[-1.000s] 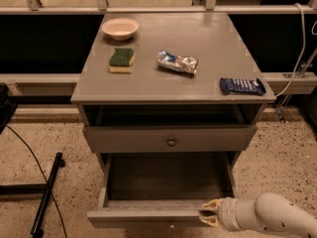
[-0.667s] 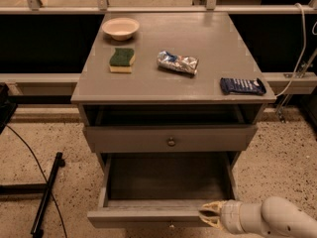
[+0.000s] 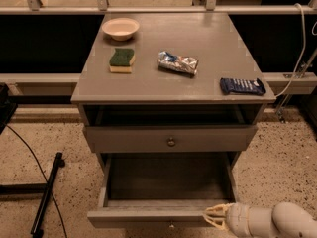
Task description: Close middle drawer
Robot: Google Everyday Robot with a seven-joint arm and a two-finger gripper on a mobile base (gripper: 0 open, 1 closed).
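The middle drawer (image 3: 148, 216) is pulled far out at the bottom of the camera view. It has a low grey front with a tiny knob (image 3: 171, 225), and its deep box is empty. My gripper (image 3: 214, 217) is at the right end of that front panel, touching or just in front of it. Its white arm (image 3: 272, 222) comes in from the lower right. Above it, the taller-fronted drawer with the brass knob (image 3: 171, 142) stands slightly out from the cabinet.
On the cabinet top (image 3: 208, 43) lie a white bowl (image 3: 121, 28), a green-and-yellow sponge (image 3: 122, 60), a silver snack bag (image 3: 177, 62) and a dark blue packet (image 3: 241, 86). A black stand and cable (image 3: 44, 197) lie on the speckled floor at left. A railing (image 3: 148, 9) runs behind.
My gripper has stayed at the right end of the drawer front, with only a slight shift of the arm. The drawer is as far out as before.
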